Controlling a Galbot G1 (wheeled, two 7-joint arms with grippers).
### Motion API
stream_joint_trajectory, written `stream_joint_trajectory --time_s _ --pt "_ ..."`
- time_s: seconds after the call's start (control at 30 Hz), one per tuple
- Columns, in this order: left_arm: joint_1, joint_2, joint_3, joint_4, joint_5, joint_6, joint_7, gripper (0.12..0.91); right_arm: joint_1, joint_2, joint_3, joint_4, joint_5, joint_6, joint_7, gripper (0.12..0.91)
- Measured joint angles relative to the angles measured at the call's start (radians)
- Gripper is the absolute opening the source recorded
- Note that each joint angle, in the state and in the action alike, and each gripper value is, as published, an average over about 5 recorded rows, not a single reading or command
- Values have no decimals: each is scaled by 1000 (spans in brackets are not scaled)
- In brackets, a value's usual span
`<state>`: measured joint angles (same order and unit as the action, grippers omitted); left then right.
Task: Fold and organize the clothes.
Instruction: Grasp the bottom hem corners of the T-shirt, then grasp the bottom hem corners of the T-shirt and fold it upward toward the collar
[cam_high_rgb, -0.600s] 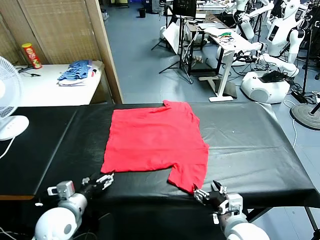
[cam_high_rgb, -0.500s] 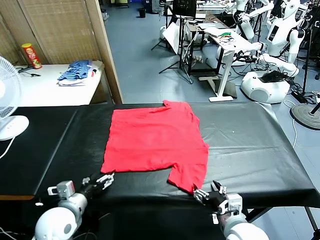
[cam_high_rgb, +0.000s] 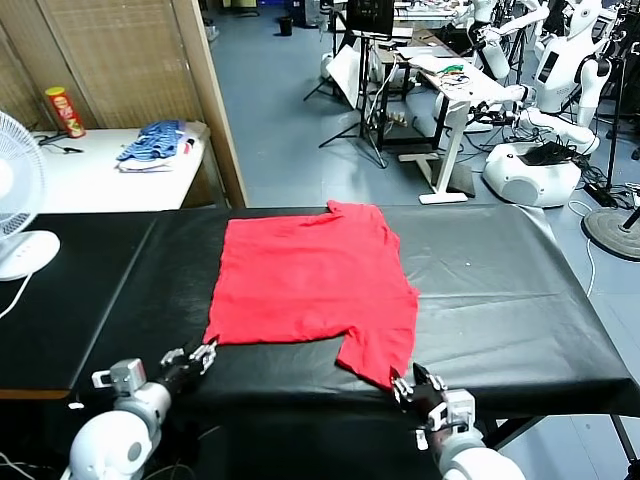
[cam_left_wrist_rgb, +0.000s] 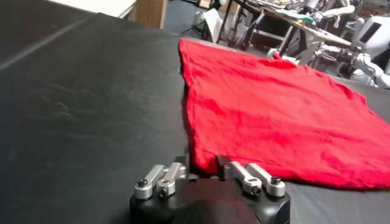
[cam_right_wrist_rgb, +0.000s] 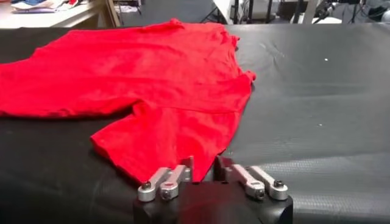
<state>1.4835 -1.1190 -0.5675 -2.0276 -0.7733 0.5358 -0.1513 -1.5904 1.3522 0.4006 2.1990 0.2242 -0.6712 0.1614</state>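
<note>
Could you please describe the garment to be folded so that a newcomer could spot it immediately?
Look at the long black table in front of the robot. Spread flat across its middle lies the red T-shirt, the only bright red item there; the blue-and-white cloth pile sits on another, white table.

The robot has white rounded forearms, and each gripper (cam_left_wrist_rgb: 204, 165) is a black housing with silver screw-headed finger links.

Robotics lab — white robots (cam_high_rgb: 560, 60), camera stands (cam_high_rgb: 365, 110)
</note>
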Motion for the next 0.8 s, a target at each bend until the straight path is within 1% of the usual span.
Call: stream_joint_trajectory --time_s 0.03,0.2,0.37,0.47,0.57,0.67,0.8 --pt "3 -2 1 -3 4 0 -1 126 -6 -1 4 8 -1 -3 3 121" --pt "28 -1 -7 -30 18 -2 -14 125 -55 -13 31 78 -1 -21 12 121" --pt "85 12 -33 -93 16 0 -31 125 -102 -26 66 147 7 -1 2 121" --pt "118 15 -44 -140 3 -10 -34 125 -93 -37 87 152 31 42 -15 121" --pt "124 8 -45 -169 -5 -46 -33 125 -53 -53 103 126 60 104 -42 121" --pt "101 -7 -33 -172 0 -80 -33 125 17 -73 105 60 73 170 -70 121" --pt "40 -29 -10 -146 14 -111 -37 125 133 -91 89 -60 78 253 -97 121"
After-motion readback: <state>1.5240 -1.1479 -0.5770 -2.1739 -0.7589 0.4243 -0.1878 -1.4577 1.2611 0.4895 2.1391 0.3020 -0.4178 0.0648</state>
